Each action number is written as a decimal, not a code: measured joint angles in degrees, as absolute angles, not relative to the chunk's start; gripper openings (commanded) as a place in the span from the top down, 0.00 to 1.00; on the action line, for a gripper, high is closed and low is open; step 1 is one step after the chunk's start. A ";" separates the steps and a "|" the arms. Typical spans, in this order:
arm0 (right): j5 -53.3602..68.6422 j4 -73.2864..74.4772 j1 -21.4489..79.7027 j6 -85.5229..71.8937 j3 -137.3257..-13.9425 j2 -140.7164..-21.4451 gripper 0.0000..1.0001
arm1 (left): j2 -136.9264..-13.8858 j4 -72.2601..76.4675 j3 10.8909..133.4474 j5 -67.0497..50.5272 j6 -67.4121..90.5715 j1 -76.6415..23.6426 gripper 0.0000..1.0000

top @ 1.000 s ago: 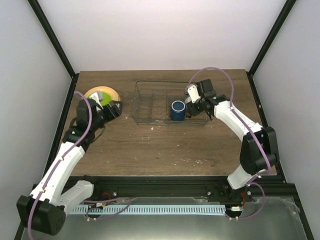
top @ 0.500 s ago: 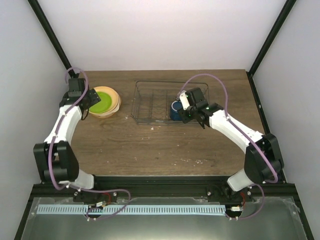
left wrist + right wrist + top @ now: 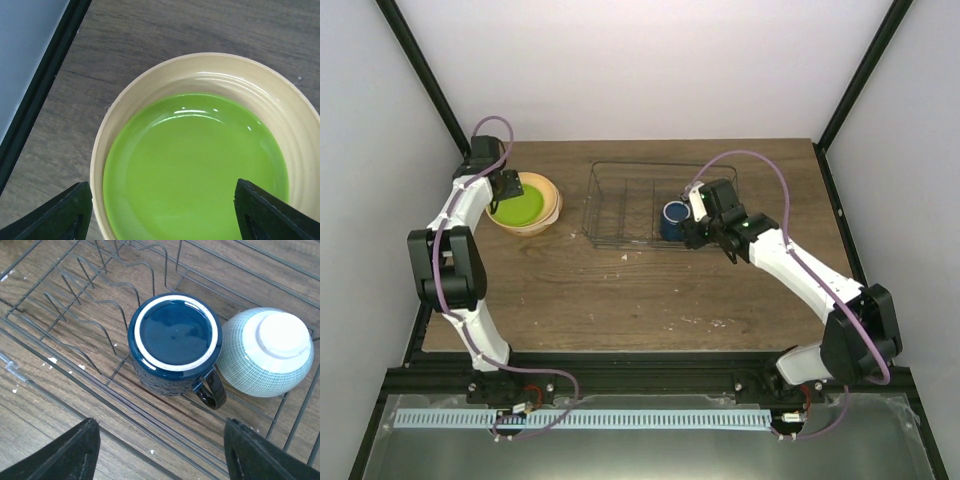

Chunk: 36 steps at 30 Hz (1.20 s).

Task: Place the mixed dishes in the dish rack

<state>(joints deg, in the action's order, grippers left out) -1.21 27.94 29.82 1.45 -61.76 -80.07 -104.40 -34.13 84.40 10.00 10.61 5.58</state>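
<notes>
top external high above the near edge, angled down over the whole counter, left wrist close over the lime-green plate, facing down, right wrist close over the dark blue mug in the dish rack, both spots also in top external

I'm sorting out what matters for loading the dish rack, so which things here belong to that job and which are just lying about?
Part of the job:
- dish rack
- dark blue mug and pale mint bowl, both upside down inside the rack
- lime-green plate lying in the peach-orange plate, left of the rack

Just there:
- white crumbs on the wooden table
- purple cables
</notes>
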 measured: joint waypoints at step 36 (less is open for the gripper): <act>-2.79 31.55 29.89 -1.21 -59.05 -76.23 0.16 | -121.19 -41.56 96.75 5.76 2.61 8.82 0.34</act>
<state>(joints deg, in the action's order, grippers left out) -2.79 31.55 29.89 -1.21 -59.05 -76.23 -121.19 -41.56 96.75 5.76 2.61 8.82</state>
